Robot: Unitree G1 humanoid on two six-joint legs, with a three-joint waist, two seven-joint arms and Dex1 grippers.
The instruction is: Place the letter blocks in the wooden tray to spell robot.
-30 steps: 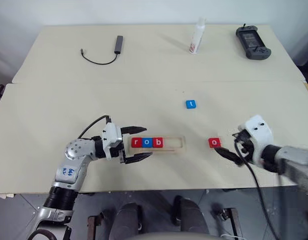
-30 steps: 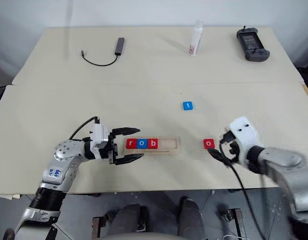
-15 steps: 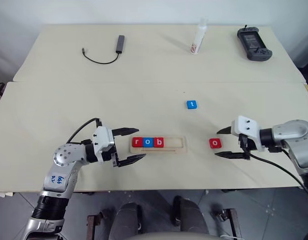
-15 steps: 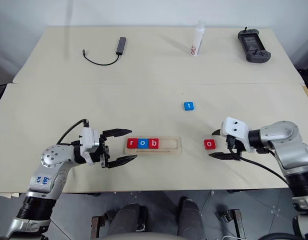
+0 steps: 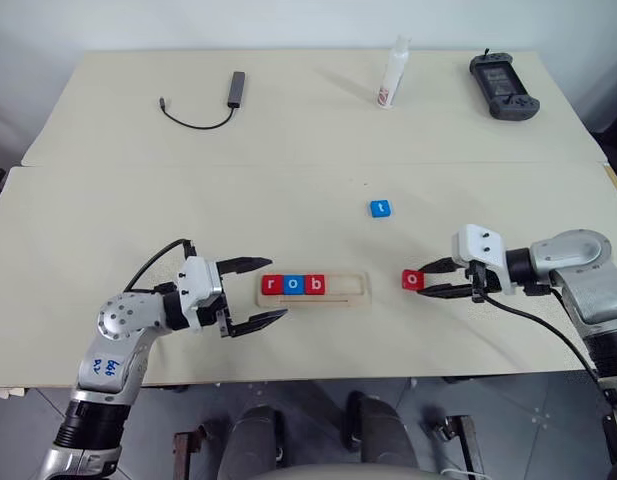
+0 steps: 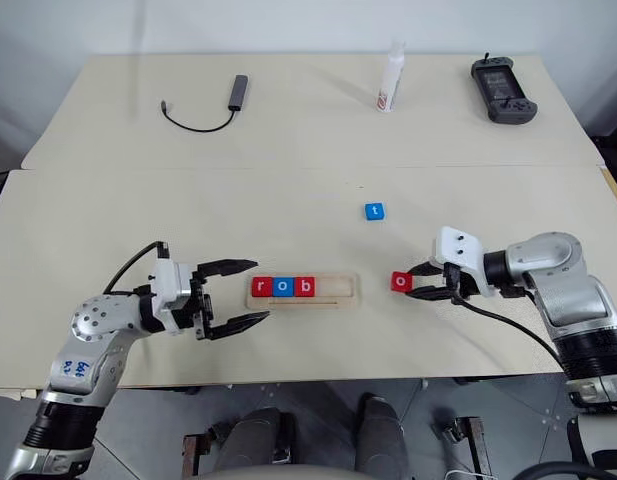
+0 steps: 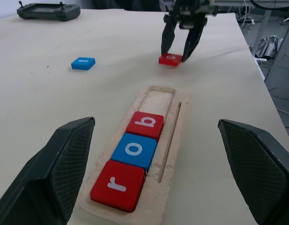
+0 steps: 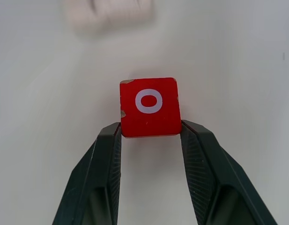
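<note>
The wooden tray [image 5: 360,290] lies near the table's front edge with letter blocks red r [image 5: 271,285], blue o [image 5: 293,285] and red b [image 5: 314,285] in its left part. A red o block [image 5: 413,279] is held just above the table right of the tray, and my right gripper [image 5: 422,281] is shut on it from the right, its fingers [image 8: 106,150] pressing the block's [image 8: 149,107] two sides. A blue t block [image 5: 380,208] lies farther back. My left gripper [image 5: 274,287] is open at the tray's left end and holds nothing.
At the table's back lie a dark cable with an adapter [image 5: 203,105], a white bottle [image 5: 392,72] and a black handheld controller [image 5: 501,85]. A seam crosses the table behind the t block. The front edge runs just below the tray.
My right gripper swung round to point left, closed on the red o block and shifted it slightly toward the tray. My left gripper drew back a little from the tray's end.
</note>
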